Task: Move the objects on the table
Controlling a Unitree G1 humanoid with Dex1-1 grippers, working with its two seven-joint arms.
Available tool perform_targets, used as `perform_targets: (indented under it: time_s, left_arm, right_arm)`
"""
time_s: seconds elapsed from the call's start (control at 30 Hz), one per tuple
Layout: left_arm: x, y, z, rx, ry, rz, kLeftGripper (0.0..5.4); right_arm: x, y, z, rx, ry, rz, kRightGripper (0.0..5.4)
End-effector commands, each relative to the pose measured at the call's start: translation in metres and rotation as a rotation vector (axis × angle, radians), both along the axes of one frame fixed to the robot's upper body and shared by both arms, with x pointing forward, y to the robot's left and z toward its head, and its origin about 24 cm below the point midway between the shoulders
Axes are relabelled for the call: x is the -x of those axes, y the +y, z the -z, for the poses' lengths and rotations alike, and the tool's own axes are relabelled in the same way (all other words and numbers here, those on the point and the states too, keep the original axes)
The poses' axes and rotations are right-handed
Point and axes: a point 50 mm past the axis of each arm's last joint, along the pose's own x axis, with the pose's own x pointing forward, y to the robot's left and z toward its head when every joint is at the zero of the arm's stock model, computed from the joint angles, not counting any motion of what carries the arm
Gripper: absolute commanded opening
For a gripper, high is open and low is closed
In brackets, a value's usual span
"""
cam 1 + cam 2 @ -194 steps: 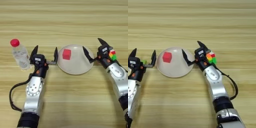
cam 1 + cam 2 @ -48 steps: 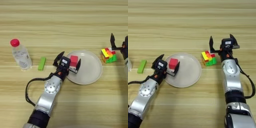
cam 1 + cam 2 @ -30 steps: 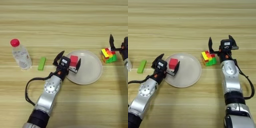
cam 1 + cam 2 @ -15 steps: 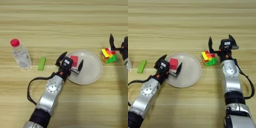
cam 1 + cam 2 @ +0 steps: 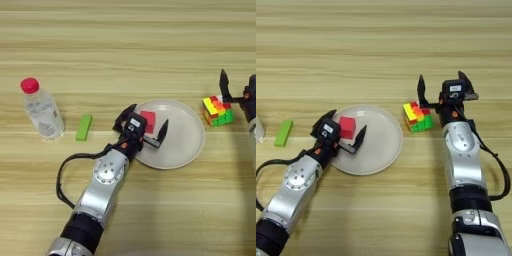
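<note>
Left gripper (image 5: pixel 143 129): fingers spread over the plate's (image 5: pixel 186 145) left rim, straddling the red cube (image 5: pixel 148 121)
Right gripper (image 5: pixel 443 90): fingers spread; just right of the puzzle cube (image 5: pixel 417 116)
Bottle (image 5: pixel 41 108); green block (image 5: pixel 84 127): far left

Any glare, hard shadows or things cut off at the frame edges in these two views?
Left eye view: soft even light, faint shadows under the bottle and plate; right gripper cropped at the right edge. Right eye view: no glare on the table; bottle only a sliver at the left edge, green block whole, left gripper and right gripper both fully shown.
</note>
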Motion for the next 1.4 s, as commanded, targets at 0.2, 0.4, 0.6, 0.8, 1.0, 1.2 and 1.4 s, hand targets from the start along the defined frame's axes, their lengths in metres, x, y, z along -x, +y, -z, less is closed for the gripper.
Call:
perform_targets:
  time_s: [0.2,0.4,0.6,0.8,1.0,1.2,1.4]
  left_arm:
    - [-0.0004,-0.0036,0.0039,-0.057,0.006,0.021,5.4]
    - [-0.0007,-0.0041,0.0049,-0.068,0.007,0.025,5.4]
    - [-0.001,-0.0033,0.0052,-0.068,0.008,0.02,5.4]
    - [-0.0016,-0.0014,0.0039,-0.072,0.002,0.015,5.4]
    - [-0.0015,-0.0016,0.0037,-0.073,0.001,0.02,5.4]
    - [-0.0008,-0.0023,0.0039,-0.086,0.004,0.031,5.32]
    - [-0.0008,-0.0016,0.0048,-0.103,0.009,0.027,4.67]
  right_arm:
    - [0.002,-0.0016,0.0006,-0.018,0.007,0.007,5.36]
    - [0.0022,-0.002,0.0007,-0.021,0.007,0.008,5.36]
    - [0.0025,-0.0021,0.0009,-0.023,0.008,0.01,5.36]
    - [0.0024,-0.0019,0.0015,-0.025,0.008,0.01,5.36]
    - [0.0027,-0.0025,0.002,-0.027,0.008,0.013,5.36]
    - [0.0033,-0.0029,0.002,-0.028,0.008,0.014,5.38]
    - [0.0034,-0.0029,0.002,-0.029,0.008,0.013,5.4]
